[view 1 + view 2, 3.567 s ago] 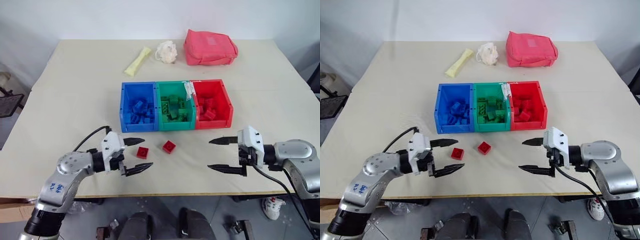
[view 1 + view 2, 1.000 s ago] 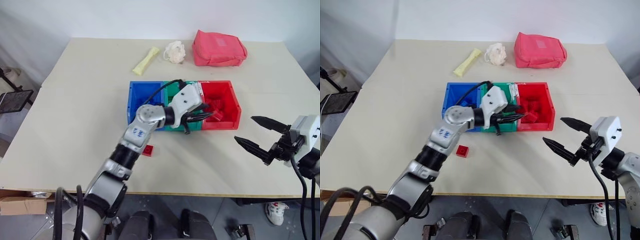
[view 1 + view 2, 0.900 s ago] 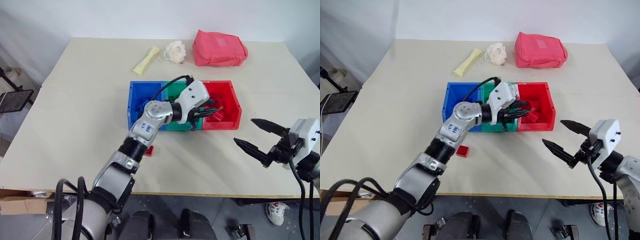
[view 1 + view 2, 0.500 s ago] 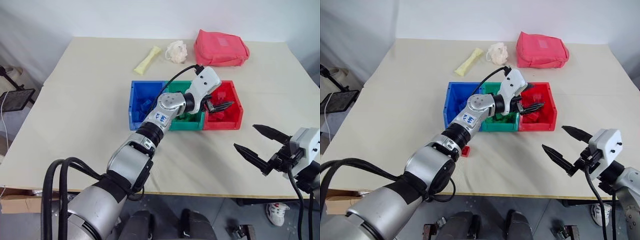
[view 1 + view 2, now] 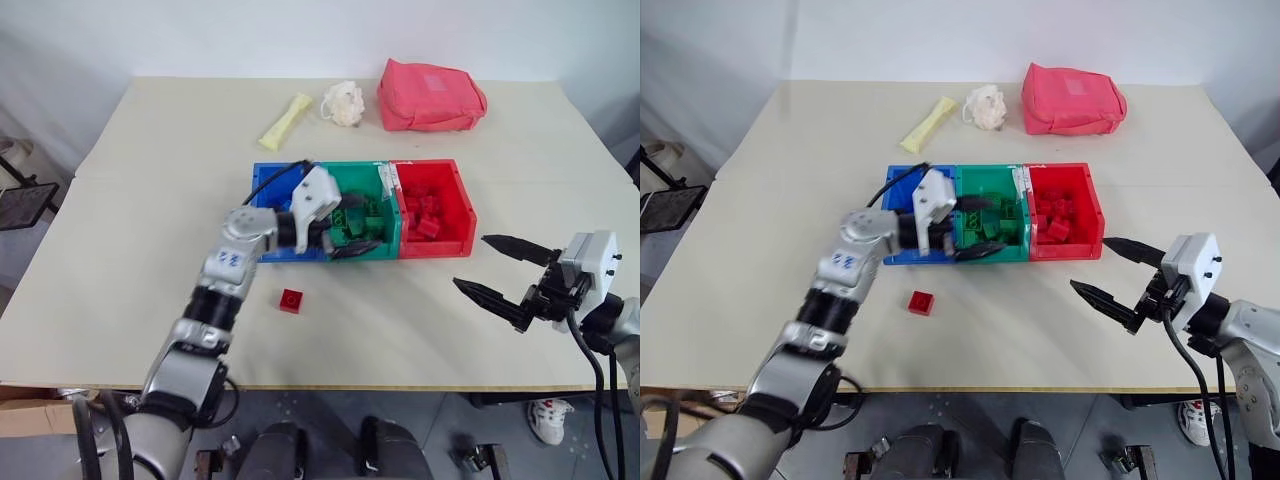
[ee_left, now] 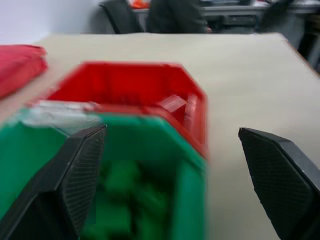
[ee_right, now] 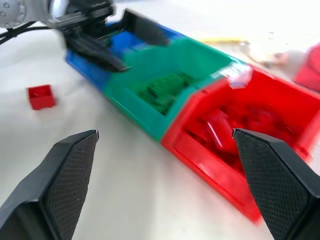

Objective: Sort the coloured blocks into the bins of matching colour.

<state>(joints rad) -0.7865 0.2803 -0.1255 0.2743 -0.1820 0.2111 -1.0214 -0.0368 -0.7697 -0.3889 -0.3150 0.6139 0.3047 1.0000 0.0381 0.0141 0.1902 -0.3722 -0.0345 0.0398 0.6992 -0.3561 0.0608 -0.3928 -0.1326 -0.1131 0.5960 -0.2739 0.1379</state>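
Sorting nearly finished, judging by how things lie. Three joined bins (image 5: 400, 252) at centre frame of the head views on a pale worktop (image 5: 130, 230): blue bin (image 5: 262, 181) at left, green bin (image 5: 366, 172) in the middle, red bin (image 5: 468, 215) at right. Red blocks (image 5: 427, 213) heaped inside the red bin; green blocks (image 5: 358, 225) inside the green one; blue bin's contents mostly hidden behind the left arm, so cannot tell how full.

One stray red block (image 5: 291, 300) lying alone on the worktop, below and left of the bins, well apart from them and clear of both grippers. Probably the last piece left to sort; no other loose block visible.

Left gripper (image 5: 349, 227) reaching level across the front of the green bin, fingers spread apart, nothing between them. In the left wrist view, both black fingers standing wide either side of the green and red bins, empty.

Right gripper (image 5: 496, 269) hovering at lower right of the frame, well apart from the bins, pointing toward them, fingers also spread wide and empty.

Unrelated items along the upper edge of the frame: a pink-red pouch (image 5: 430, 96), a white crumpled ball (image 5: 343, 103) and a pale yellow strip (image 5: 285, 121).

Remaining, as a judgement: grasping the lone red block and dropping it in the red bin at right.
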